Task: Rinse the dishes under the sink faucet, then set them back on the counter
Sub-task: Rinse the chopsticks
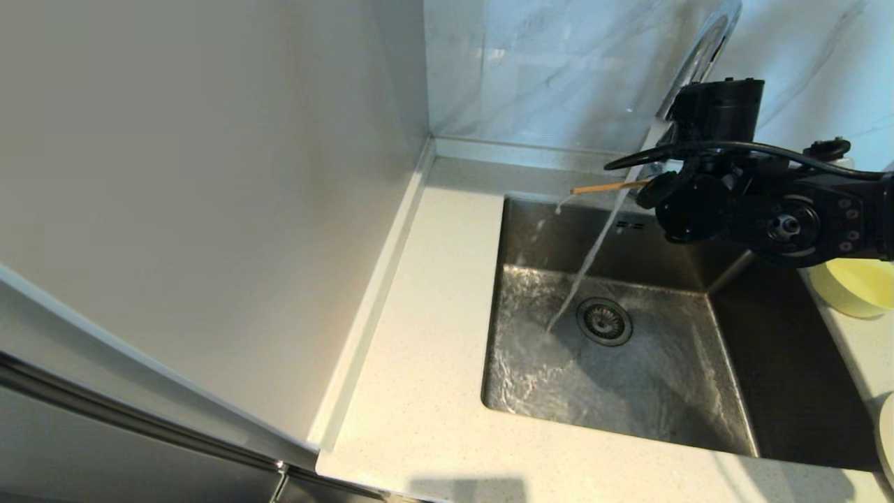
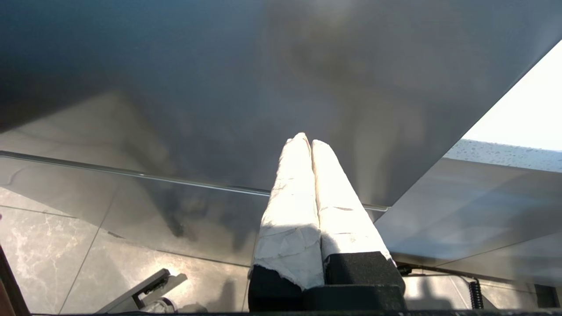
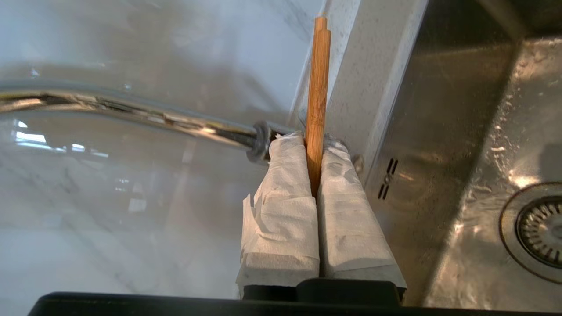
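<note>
My right gripper (image 3: 312,147) is shut on the brown wooden chopsticks (image 3: 318,83), held level just under the spout of the chrome faucet (image 1: 702,49). In the head view the chopsticks (image 1: 607,186) stick out to the left from the gripper (image 1: 656,188), crossing the stream of running water (image 1: 590,258) that falls into the steel sink (image 1: 684,391) beside the drain strainer (image 1: 604,321). The pale yellow bowl (image 1: 862,285) sits on the counter right of the sink. A sliver of the white dish (image 1: 887,436) shows at the right edge. My left gripper (image 2: 306,141) is shut, empty, parked out of the head view.
The speckled counter (image 1: 426,349) runs left of the sink, bounded by a plain wall (image 1: 209,175) on the left and the marble wall (image 1: 545,70) behind. Two overflow slots (image 1: 630,225) mark the sink's back wall. My right arm (image 1: 789,216) hangs over the sink's back right corner.
</note>
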